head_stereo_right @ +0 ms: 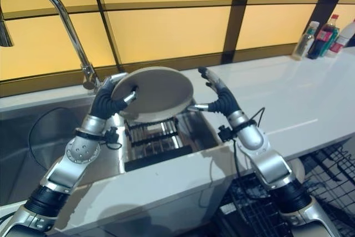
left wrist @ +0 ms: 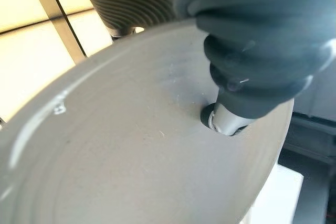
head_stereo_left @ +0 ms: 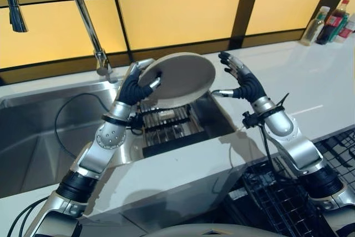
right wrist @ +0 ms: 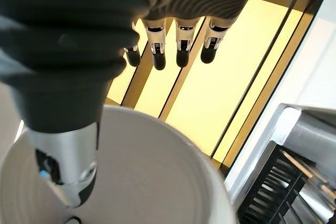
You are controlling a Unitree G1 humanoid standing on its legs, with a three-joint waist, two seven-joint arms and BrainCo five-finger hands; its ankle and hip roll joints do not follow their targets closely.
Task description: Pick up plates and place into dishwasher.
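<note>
Plate (head_stereo_left: 180, 77) pinched by left hand (head_stereo_left: 135, 86); no legible print.

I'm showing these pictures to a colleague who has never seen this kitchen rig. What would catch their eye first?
Probably the grey plate, held tilted in the air over the dark rack set in the sink recess, the left hand curled round its edge. The right hand is open beside the plate's other rim. Then the tall curved tap at the sink's back left.
</note>
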